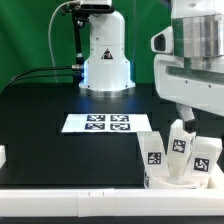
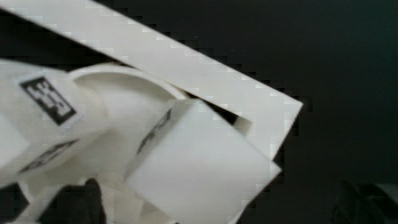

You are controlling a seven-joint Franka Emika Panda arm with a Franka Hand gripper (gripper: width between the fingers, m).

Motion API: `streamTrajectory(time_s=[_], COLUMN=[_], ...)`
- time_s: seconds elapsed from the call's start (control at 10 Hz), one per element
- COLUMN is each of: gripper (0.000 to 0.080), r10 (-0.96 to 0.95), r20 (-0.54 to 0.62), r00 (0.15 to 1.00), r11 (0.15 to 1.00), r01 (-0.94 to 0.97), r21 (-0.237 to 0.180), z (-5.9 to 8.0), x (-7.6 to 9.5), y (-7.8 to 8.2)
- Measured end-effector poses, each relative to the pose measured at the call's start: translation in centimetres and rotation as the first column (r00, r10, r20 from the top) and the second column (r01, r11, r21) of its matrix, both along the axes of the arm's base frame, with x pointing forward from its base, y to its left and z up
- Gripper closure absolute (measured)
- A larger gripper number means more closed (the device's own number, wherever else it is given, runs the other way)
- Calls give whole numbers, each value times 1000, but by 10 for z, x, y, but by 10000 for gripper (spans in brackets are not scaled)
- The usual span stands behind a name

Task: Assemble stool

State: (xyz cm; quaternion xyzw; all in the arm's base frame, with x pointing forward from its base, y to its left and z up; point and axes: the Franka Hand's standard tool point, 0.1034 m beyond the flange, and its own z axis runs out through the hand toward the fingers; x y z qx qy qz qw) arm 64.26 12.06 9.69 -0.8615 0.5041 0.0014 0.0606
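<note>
The stool (image 1: 185, 178) stands upside down at the exterior view's lower right. Its round white seat lies on the table and three short tagged legs (image 1: 180, 142) point up from it. My gripper (image 1: 183, 118) hangs just above the right leg. In the wrist view that leg (image 2: 205, 165) fills the space between my gripper's (image 2: 214, 200) dark fingers (image 2: 68, 198), which stand wide apart with a gap on each side. The gripper is open and holds nothing. Another leg with a black tag (image 2: 45, 100) and the seat's rim (image 2: 116, 85) show beside it.
The marker board (image 1: 108, 123) lies flat mid-table. A white border rail (image 1: 70, 195) runs along the front edge and turns a corner (image 2: 214, 75) right by the stool. The robot base (image 1: 105, 55) stands at the back. A small white piece (image 1: 3, 155) pokes in at the left edge.
</note>
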Motion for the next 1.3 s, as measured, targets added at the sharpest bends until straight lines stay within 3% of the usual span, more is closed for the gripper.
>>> streamTrajectory(time_s=[0.1,0.3,0.7,0.8,0.9,1.0,1.3], gripper=[150,150,150,150,150,150,150], r10=[93,520,694,760,902,969,999], r20=[12,88,73,63,34,11,-23], r00=[996,849,717,647,430,246,48], r11=[996,854,720,649,430,245,45], r01=[-93,-515,-685,-750,-888,-961,-991], r21=[-9,-80,-110,-129,-165,-126,-126], z=[0,-2,-4,-4,-4,-5,-5], x=[0,4,3,3,3,-3,-3], y=[0,6,3,1,2,8,3])
